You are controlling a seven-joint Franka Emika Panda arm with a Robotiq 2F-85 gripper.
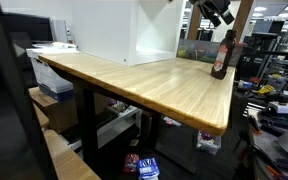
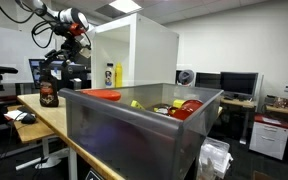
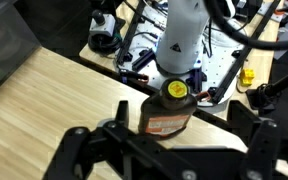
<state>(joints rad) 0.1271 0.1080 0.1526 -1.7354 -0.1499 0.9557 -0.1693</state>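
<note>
Bottle upright nr desk corner, set down (looks done); claw above it, jaws wide apart, holding nothing.

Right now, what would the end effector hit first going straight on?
Probably the yellow-capped bottle standing at the wooden table edge, which lies right below the open end effector; the gap between them is hard to judge.

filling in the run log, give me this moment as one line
claw: open, empty | position: above bottle, not touching | bottle: upright, yellow cap, near table edge
</note>
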